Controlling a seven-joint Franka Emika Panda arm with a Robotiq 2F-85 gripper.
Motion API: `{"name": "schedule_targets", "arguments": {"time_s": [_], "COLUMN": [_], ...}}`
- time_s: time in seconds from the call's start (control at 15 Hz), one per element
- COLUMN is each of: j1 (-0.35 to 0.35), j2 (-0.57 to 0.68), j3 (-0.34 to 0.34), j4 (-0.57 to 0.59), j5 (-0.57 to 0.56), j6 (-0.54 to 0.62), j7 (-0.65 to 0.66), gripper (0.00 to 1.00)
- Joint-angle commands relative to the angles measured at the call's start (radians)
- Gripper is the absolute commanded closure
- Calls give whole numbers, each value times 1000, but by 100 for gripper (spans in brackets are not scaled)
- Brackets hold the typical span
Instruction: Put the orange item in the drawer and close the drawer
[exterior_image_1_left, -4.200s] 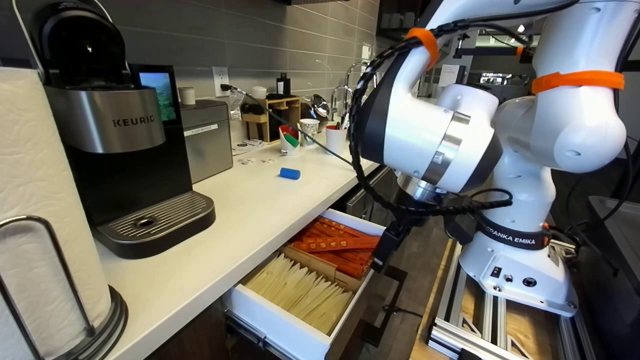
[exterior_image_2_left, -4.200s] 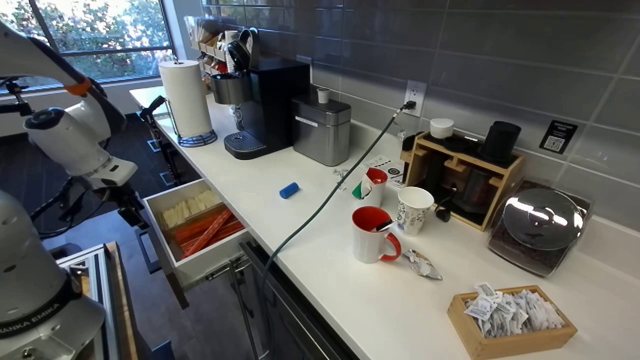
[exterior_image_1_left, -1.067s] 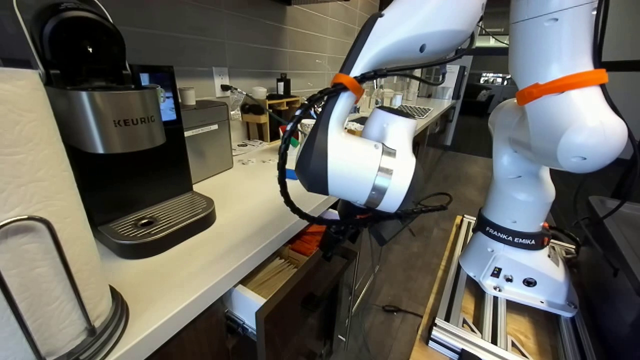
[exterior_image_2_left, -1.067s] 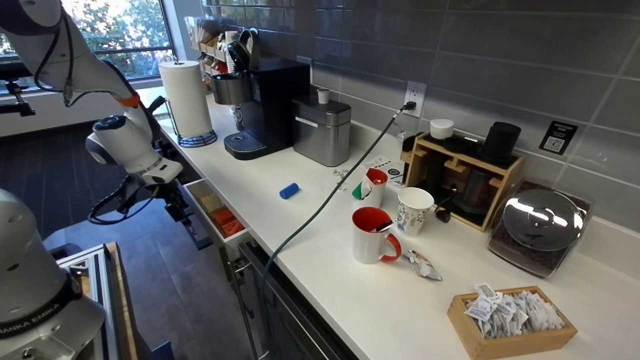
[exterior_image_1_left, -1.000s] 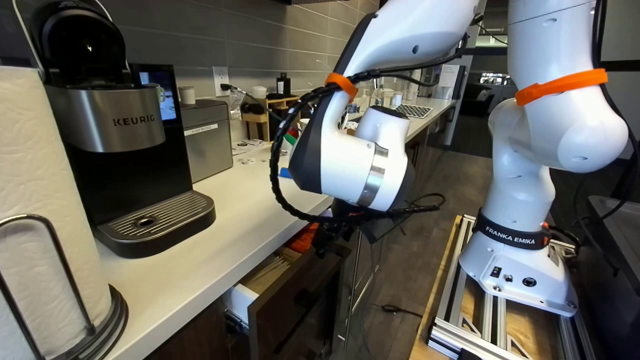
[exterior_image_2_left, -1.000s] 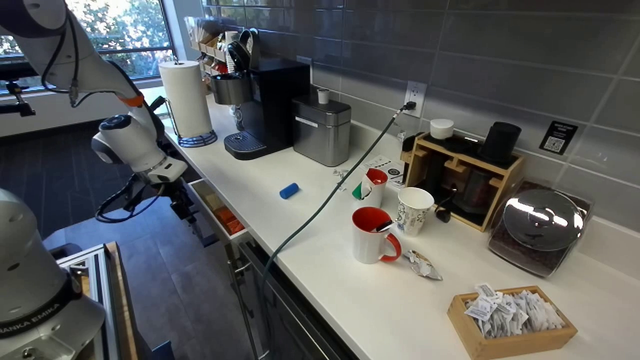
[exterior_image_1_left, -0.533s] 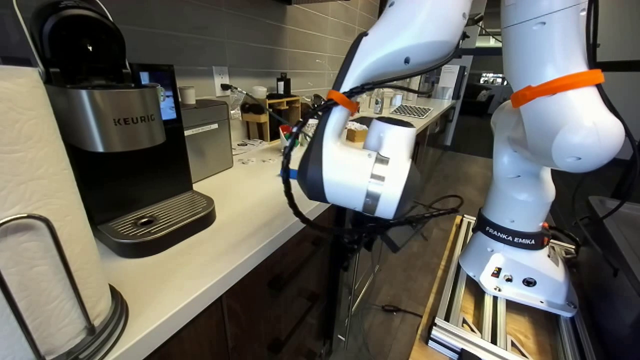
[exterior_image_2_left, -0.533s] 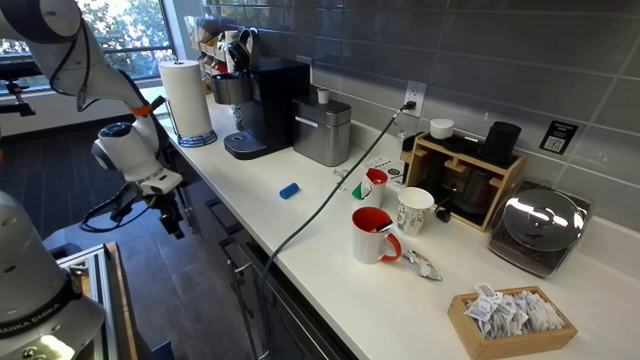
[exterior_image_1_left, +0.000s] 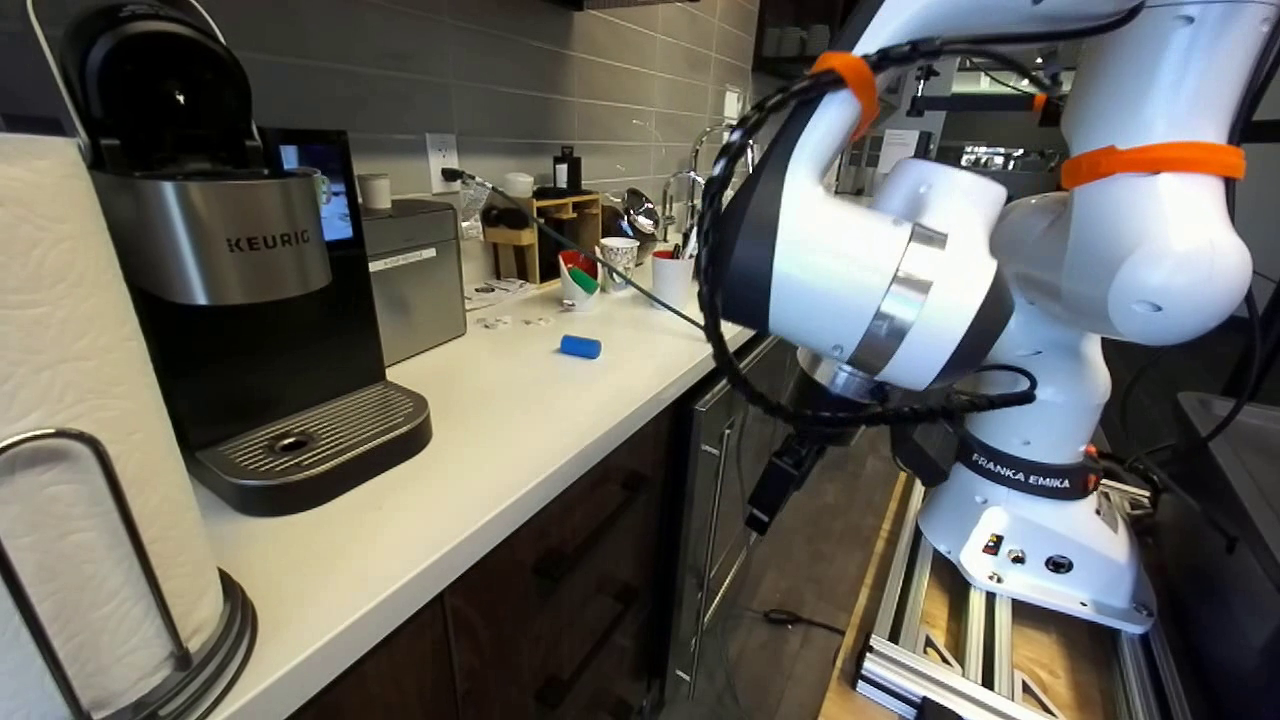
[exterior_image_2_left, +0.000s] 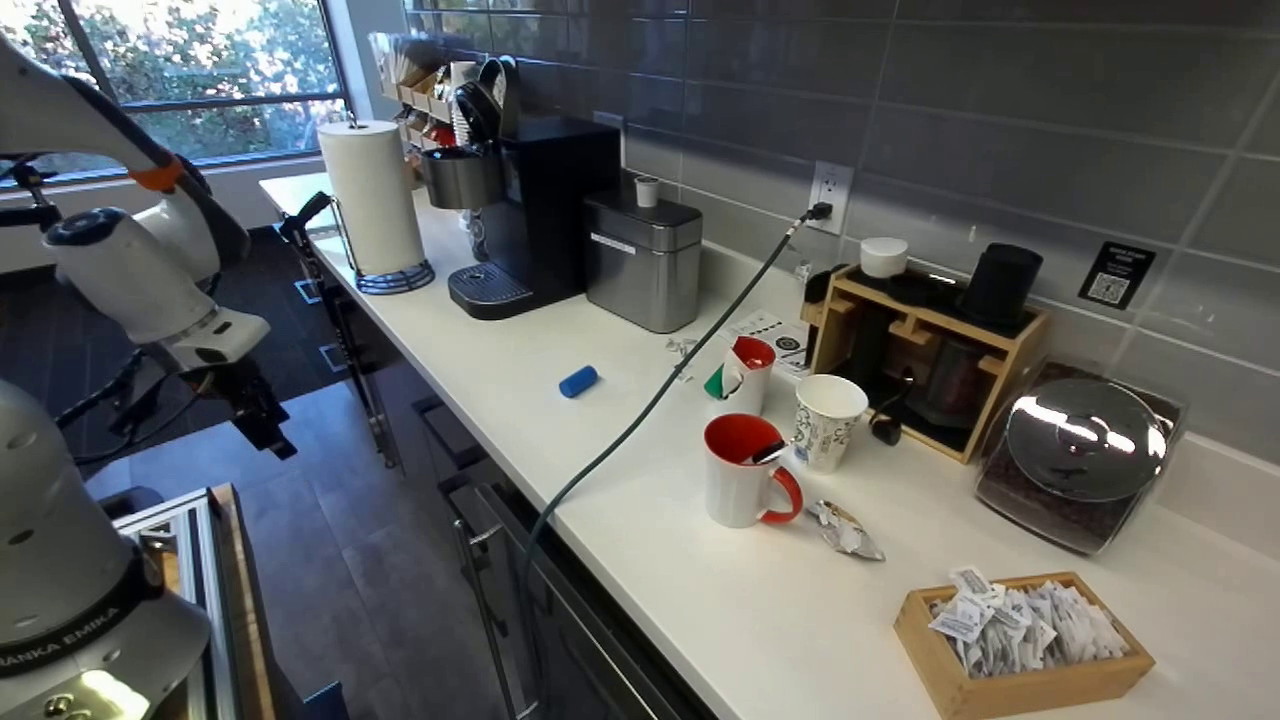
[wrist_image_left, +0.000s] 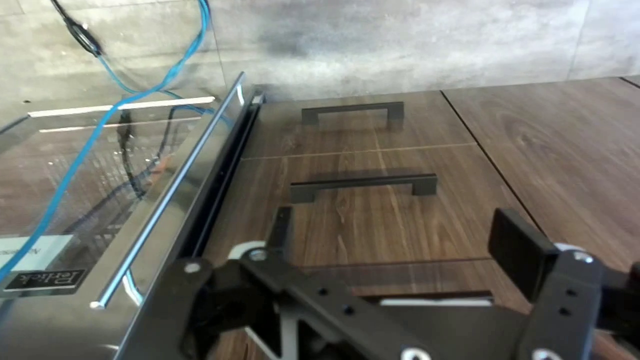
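The drawer (exterior_image_1_left: 540, 505) is pushed in, its dark wood front level with the cabinet below the counter. Its front (wrist_image_left: 380, 277) shows low in the wrist view, with its handle (wrist_image_left: 435, 296) partly behind my gripper. The orange item is hidden from every view. My gripper (wrist_image_left: 392, 220) stands open with nothing between its widely spread fingers (wrist_image_left: 522, 250). In both exterior views the gripper (exterior_image_1_left: 760, 515) (exterior_image_2_left: 275, 440) points down, off to the robot's side of the cabinet, apart from the drawer front.
Beside the drawers is a glass-door appliance with a bar handle (wrist_image_left: 170, 192); a blue cable (wrist_image_left: 82, 155) hangs before it. On the counter (exterior_image_1_left: 480, 430) are a coffee machine (exterior_image_1_left: 240, 240), a paper towel roll (exterior_image_1_left: 80, 400), a blue piece (exterior_image_1_left: 580, 347) and a red-and-white mug (exterior_image_2_left: 735, 485).
The drawer stood pulled out with orange and pale contents showing, then slid in as my gripper pushed at its front. Since then the arm has drawn back from the cabinet toward its base.
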Motion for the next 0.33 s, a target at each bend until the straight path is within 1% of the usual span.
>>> {"name": "schedule_targets", "arguments": {"time_s": [0.0, 0.07, 0.13, 0.2, 0.27], "j1": [35, 47, 55, 34, 39], "j2": [-167, -206, -240, -160, -189], "j3": [-36, -70, -122, -51, -83], "j4": [-9, -16, -13, -8, -4], "j5": [3, -6, -11, -17, -18], "j6": [-9, 4, -2, -1, -1], "j7": [-24, -23, -40, -3, -15], "gripper": [0, 0, 0, 0, 0]}}
